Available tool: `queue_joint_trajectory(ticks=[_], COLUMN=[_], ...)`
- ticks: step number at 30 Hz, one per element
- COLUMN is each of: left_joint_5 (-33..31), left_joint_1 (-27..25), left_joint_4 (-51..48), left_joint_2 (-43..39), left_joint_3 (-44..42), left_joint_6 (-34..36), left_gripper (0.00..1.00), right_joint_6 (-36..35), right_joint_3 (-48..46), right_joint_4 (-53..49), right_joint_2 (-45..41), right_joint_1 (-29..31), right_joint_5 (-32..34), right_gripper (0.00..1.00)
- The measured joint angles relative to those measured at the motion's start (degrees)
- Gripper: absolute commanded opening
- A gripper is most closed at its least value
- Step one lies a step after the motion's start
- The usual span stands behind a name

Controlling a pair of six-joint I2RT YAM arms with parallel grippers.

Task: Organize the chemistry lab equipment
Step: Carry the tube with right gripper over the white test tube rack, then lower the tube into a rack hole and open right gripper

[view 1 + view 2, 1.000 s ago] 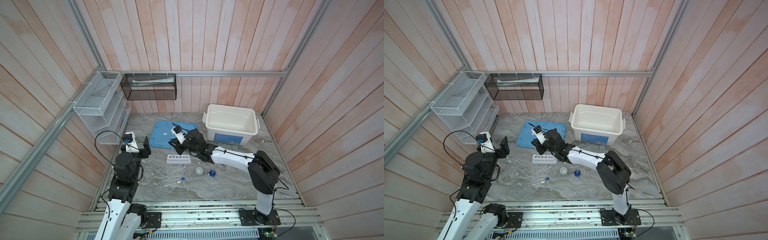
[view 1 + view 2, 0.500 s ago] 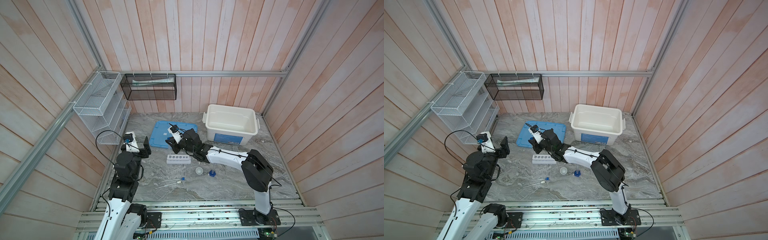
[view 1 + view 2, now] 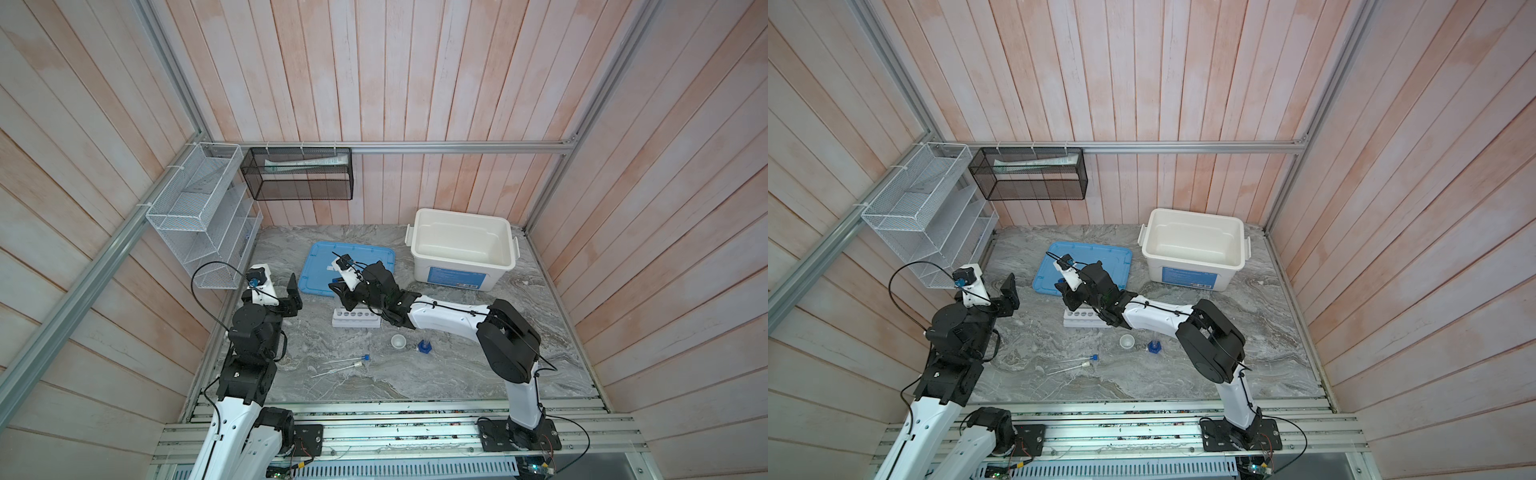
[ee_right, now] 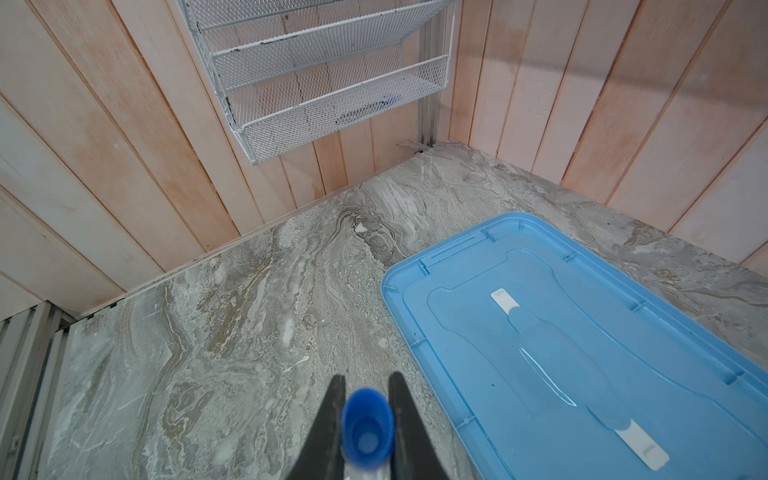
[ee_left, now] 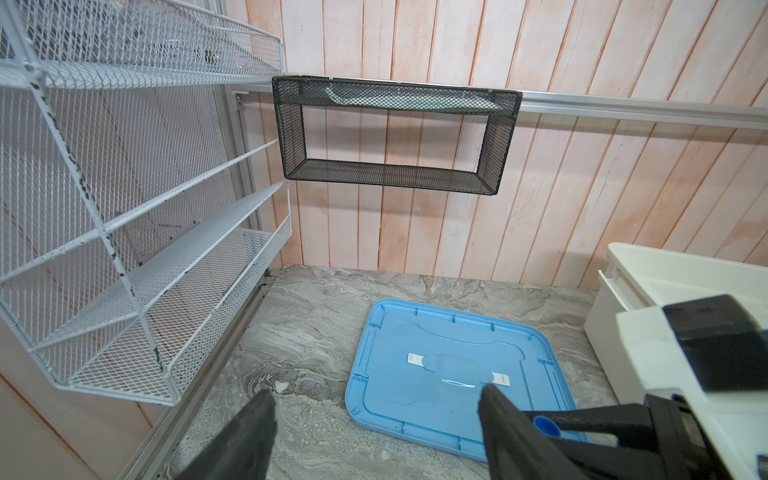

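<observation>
It's a small robot test booth set up as a lab: plank walls (image 3: 374,83), aluminium rails (image 3: 457,146), a marbled desk (image 3: 415,374) carrying a test-tube rack (image 3: 361,321), and a left arm (image 3: 249,332) and right arm (image 3: 449,318) bolted to the front beam (image 3: 395,432).

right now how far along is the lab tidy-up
Done: nothing yet; the rack's visible holes look empty. In hand: the right end effector is shut on a blue-capped tube at the rack's left end. Left: the loose blue tube, white-capped tube, dish and blue piece sit on the table. The left end effector is open, holding nothing.
</observation>
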Motion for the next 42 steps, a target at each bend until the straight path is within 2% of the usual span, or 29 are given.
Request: queue_joint_trajectory(ticks=[30,32,37,39,42], left_joint_5=[1.3,1.3,1.4,1.8,4.2], left_joint_1=[0.0,0.0,0.0,0.0,-0.1], left_joint_4=[0.0,0.0,0.0,0.0,-0.3], left_joint_2=[-0.1,-0.1,-0.1,0.0,0.2], left_joint_3=[-0.4,-0.5,-0.6,-0.6,-0.3], left_joint_6=[0.0,0.0,0.0,0.0,1.1], left_gripper=[0.78,0.78,0.8,0.8,0.76], right_joint_6=[-4.1,-4.2,-4.8,-4.9,-5.6], right_joint_3=[-5.8,-5.8,-6.2,-6.3,-7.3], right_joint_4=[10.0,10.1,10.4,10.4,9.9], right_joint_2=[2.9,3.0,3.0,3.0,1.9], right_joint_1=[1.6,1.7,1.8,1.9,2.0], right_joint_5=[5.8,6.0,6.8,7.3,8.3], right_gripper=[0.08,0.12,0.4,0.47,0.52])
